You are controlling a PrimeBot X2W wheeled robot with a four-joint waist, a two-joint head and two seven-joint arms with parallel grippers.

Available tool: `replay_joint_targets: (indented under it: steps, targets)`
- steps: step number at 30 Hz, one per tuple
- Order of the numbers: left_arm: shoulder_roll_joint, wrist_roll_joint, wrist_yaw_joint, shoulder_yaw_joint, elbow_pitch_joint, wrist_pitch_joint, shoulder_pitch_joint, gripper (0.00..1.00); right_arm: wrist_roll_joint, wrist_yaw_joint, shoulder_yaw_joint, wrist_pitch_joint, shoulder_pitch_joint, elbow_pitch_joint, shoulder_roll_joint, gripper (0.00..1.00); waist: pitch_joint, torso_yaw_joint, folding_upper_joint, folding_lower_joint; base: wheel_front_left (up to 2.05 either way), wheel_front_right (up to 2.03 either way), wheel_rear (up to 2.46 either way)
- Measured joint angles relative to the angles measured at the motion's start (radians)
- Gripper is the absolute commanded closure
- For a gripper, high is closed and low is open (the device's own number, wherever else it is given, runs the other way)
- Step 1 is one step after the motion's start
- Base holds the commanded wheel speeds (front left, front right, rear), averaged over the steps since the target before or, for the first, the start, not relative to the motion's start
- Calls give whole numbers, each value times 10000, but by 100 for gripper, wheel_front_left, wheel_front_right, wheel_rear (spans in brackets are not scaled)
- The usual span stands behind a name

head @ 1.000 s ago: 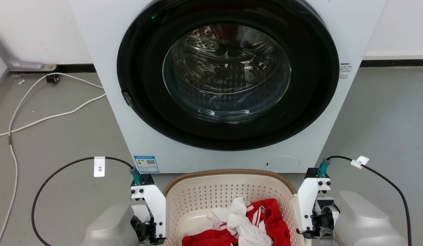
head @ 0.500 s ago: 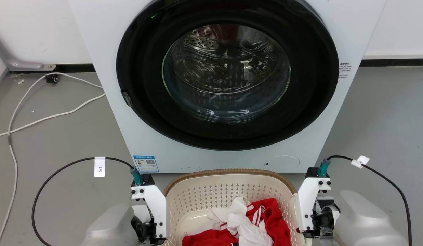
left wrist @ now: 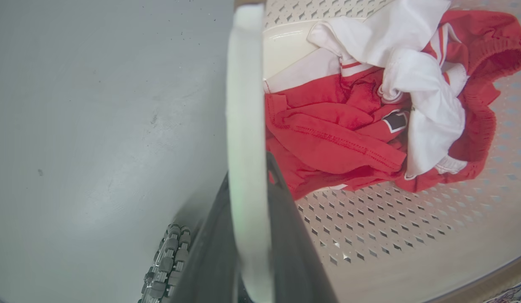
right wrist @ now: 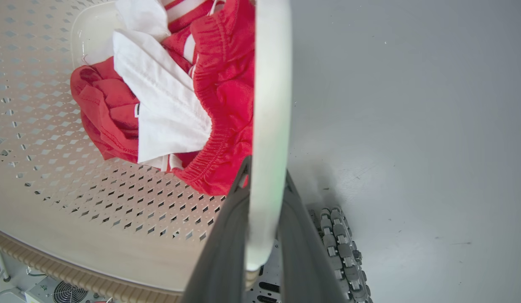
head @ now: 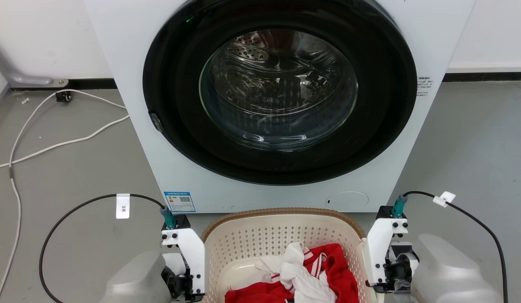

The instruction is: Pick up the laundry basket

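The basket [head: 281, 211] sits low in front of the washing machine [head: 281, 105], its far rim just short of the machine's front panel. Red and white clothes [head: 302, 273] are heaped inside, a little right of centre. The left claw [left wrist: 247, 176] is clenched on the white left handle [left wrist: 243, 84], one dark finger outside the band and one inside. The right claw [right wrist: 266, 172] grasps the right handle [right wrist: 271, 84] the same way. I cannot tell whether the base has left the floor [head: 75, 168].

The step in hand looks like the lift itself, and it calls for both arms to rise together at one pace. If one side leads, the basket tips and the clothes slide. The handles are thin, smooth plastic bands, so the hold depends on squeeze. Each is likely to flex, and may slip between the fingers under a jerky pull. A slow, straight upward pull suits them, with the spacing between the claws held constant so the handles are neither spread nor crushed. The load seems light but lies off-centre, so the right arm probably bears a little more. Because the far rim is near the machine, the lift should go straight up or slightly toward the robot, never forward.
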Motion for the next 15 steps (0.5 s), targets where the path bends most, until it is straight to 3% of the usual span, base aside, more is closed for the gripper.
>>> replay_joint_targets:
  steps: [15]
  targets:
    - [2,-102,0,-121,-4,-59,0,100,-107,0,-90,-46,5,0,8,100,-30,-41,0,0,0,0,0]
